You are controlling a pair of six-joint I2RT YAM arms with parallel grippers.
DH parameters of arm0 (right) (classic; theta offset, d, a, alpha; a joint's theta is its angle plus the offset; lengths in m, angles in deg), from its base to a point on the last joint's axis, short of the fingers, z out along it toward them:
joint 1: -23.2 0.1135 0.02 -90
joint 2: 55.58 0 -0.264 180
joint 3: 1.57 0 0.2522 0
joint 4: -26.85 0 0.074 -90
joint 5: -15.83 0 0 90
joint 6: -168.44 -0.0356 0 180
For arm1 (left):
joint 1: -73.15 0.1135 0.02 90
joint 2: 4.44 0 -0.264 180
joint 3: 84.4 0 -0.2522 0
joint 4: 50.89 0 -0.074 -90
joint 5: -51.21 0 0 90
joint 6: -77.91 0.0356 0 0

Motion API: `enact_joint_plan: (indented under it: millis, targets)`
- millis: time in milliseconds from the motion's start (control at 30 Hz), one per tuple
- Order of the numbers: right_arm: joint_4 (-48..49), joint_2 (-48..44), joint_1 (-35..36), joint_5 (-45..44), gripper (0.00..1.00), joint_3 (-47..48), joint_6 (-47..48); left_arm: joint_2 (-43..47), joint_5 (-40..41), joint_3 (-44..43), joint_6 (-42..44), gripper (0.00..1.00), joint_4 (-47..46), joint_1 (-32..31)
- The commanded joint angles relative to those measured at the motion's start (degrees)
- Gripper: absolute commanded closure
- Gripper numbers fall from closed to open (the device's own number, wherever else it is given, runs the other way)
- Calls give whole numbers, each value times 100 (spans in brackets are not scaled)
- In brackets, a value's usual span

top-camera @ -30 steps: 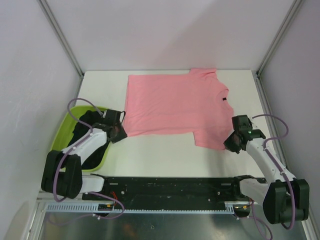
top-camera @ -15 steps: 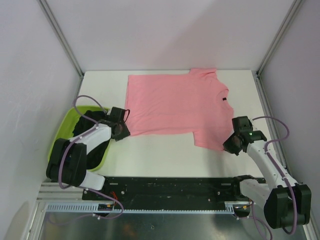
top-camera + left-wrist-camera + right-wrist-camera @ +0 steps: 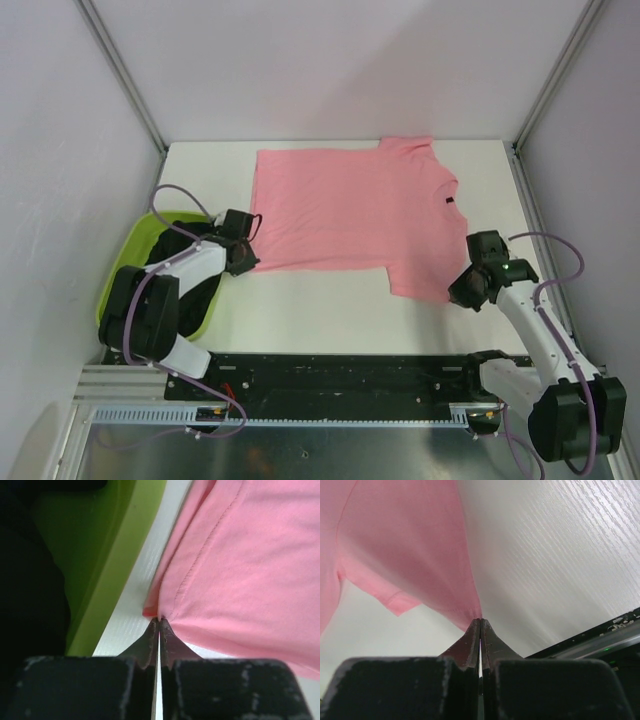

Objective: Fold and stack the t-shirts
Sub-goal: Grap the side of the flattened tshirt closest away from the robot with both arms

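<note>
A salmon-pink t-shirt point(image 3: 350, 215) lies spread flat on the white table, its collar with a dark label point(image 3: 448, 201) to the right. My left gripper point(image 3: 243, 262) is shut on the shirt's near-left hem corner point(image 3: 159, 614), beside the tub. My right gripper point(image 3: 462, 293) is shut on the tip of the near-right sleeve point(image 3: 472, 616). Dark navy-black shirts point(image 3: 172, 262) lie in the lime-green tub point(image 3: 128, 262) at the left, also dark in the left wrist view point(image 3: 30, 595).
The tub's green wall point(image 3: 107, 565) stands right next to the pinched hem. The black base rail point(image 3: 340, 375) runs along the table's near edge, also showing in the right wrist view point(image 3: 600, 635). Metal frame posts point(image 3: 120, 75) rise at the back corners.
My left gripper has closed on the shirt's near-left hem corner. My right gripper has stayed at the sleeve tip, shifting slightly right.
</note>
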Motion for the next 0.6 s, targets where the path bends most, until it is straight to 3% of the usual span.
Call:
enact_joint_plan:
  millis: [0, 267, 567]
  targets:
    - [-367, -209, 27, -104, 100, 299, -134, 477, 294, -28, -31, 100, -79, -4]
    - [-561, -225, 43, -221, 100, 1130, -6, 1358, 352, 41, 192, 100, 157, -8]
    - [876, 1570, 60, -525, 100, 2479, 614, 10, 250, -1419, 360, 100, 195, -6]
